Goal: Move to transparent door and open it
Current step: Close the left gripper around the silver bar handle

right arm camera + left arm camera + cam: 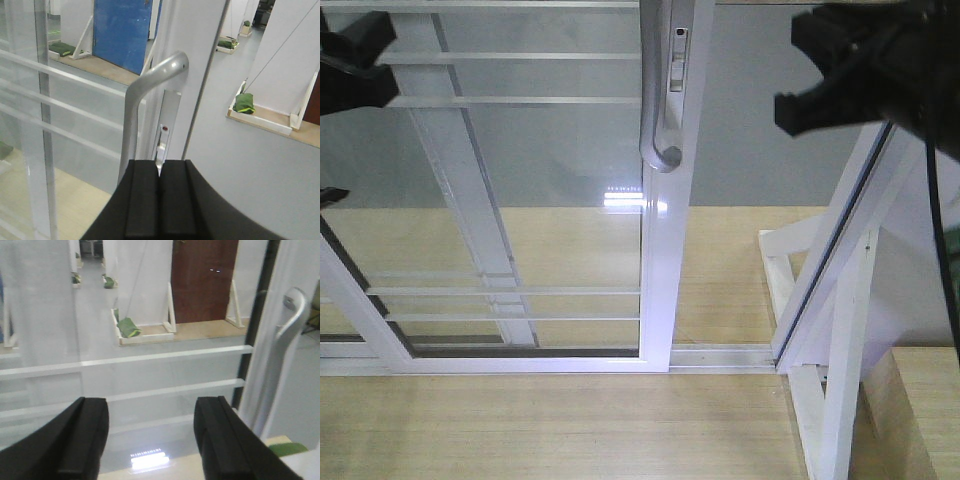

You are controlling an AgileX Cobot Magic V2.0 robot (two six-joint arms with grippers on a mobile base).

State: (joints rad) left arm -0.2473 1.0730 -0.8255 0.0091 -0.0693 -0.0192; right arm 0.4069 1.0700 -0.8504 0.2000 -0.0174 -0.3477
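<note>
Looking through the left wrist view, we see the left gripper (151,405) with its two black fingers (82,440) spread wide and nothing between them. Ahead of them stands the transparent door (165,375), a tall clear-glass panel in a glossy white frame crossed by thin horizontal white bars. Its long curved silver-grey pull handle (292,320) rises on the stile to the right of the right-hand finger, apart from it.

From the right wrist view, the right gripper (160,167) has its black fingers (142,200) pressed together, holding nothing. Their tips sit just below the white lock plate (170,110) on the stile, with the handle's bend just above and to the left. We cannot tell whether they touch either.

In the front-facing view, the door fills the left and middle, its handled stile near the centre, standing on a white bottom track (720,355) over a pale wooden floor (570,420). Right of the stile's edge the track runs bare to a slanted white frame post (840,260), leaving an open gap. Both grippers hang at the upper corners, the right one apart from the handle. Behind the glass shows a second barred glass panel (450,160).
</note>
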